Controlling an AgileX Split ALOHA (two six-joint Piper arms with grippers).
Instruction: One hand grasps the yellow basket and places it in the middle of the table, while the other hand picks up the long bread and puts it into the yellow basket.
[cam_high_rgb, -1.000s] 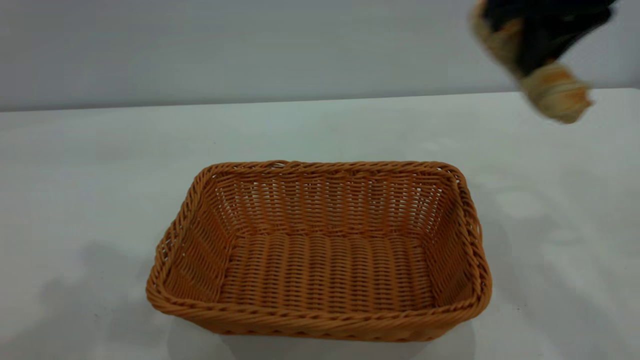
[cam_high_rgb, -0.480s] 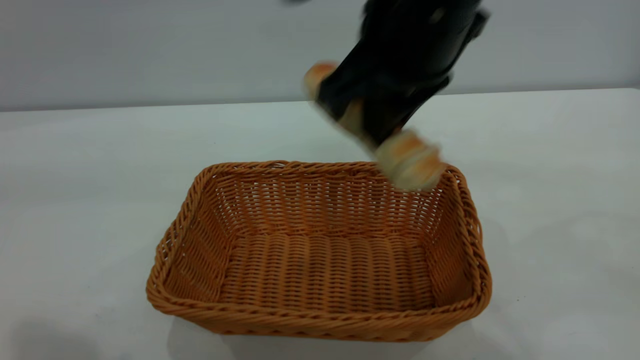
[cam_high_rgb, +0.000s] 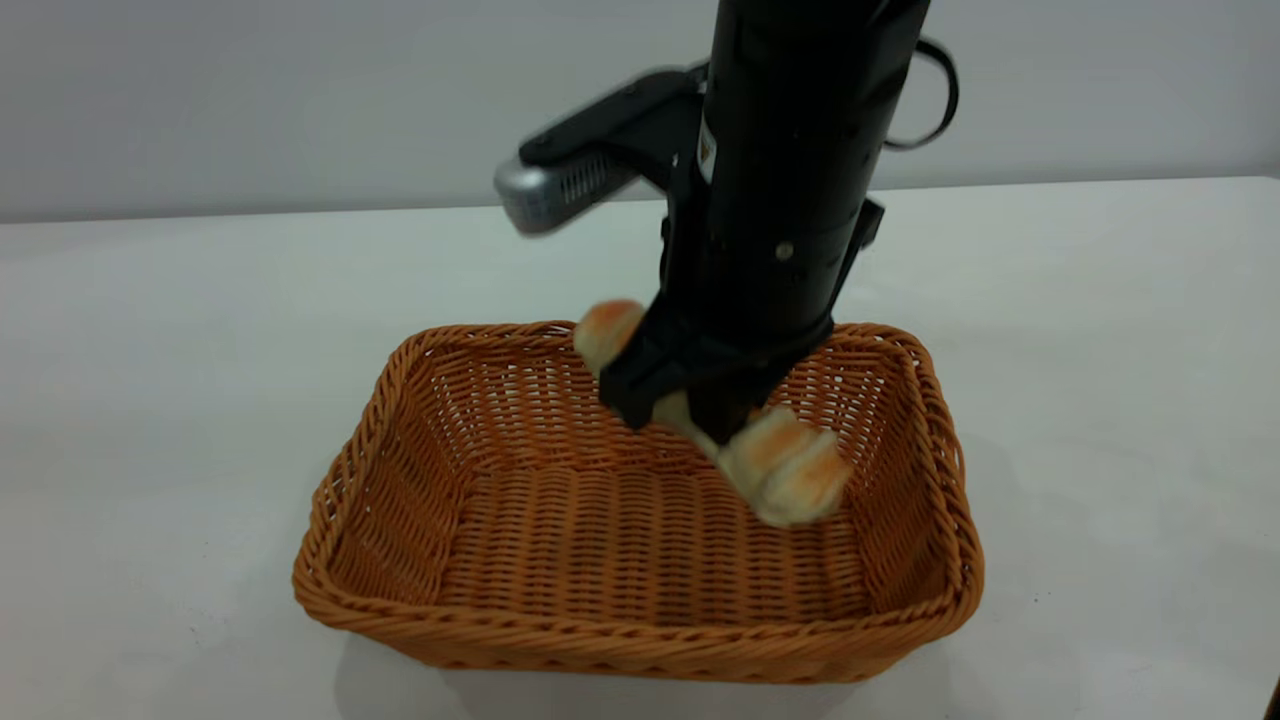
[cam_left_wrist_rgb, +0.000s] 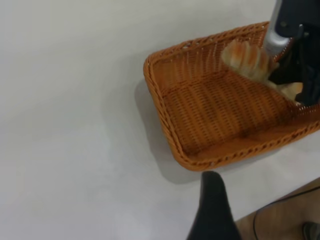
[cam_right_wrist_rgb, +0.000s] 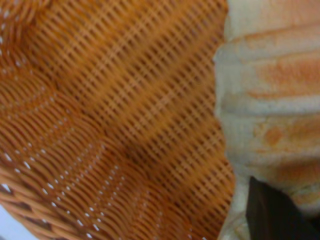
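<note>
The yellow basket (cam_high_rgb: 640, 640) sits in the middle of the white table (cam_high_rgb: 150, 350). Reaching down from above, my right gripper (cam_high_rgb: 690, 410) is shut on the long bread (cam_high_rgb: 785, 465). It holds the loaf tilted inside the basket's far right part, the lower end just above the woven floor. In the right wrist view the bread's striped top (cam_right_wrist_rgb: 272, 100) fills one side, with the basket weave (cam_right_wrist_rgb: 110, 125) close behind it. My left gripper (cam_left_wrist_rgb: 212, 182) hangs off to the side, apart from the basket (cam_left_wrist_rgb: 210, 115), and from there the bread (cam_left_wrist_rgb: 247, 60) shows too.
The table's edge runs near my left gripper, with wooden floor and a dark cable (cam_left_wrist_rgb: 285, 220) beyond it. A plain grey wall stands behind the table. White tabletop surrounds the basket on all sides.
My right gripper has carried the bread from the upper right, leftward and down, until it hangs inside the basket. The basket has not moved.
</note>
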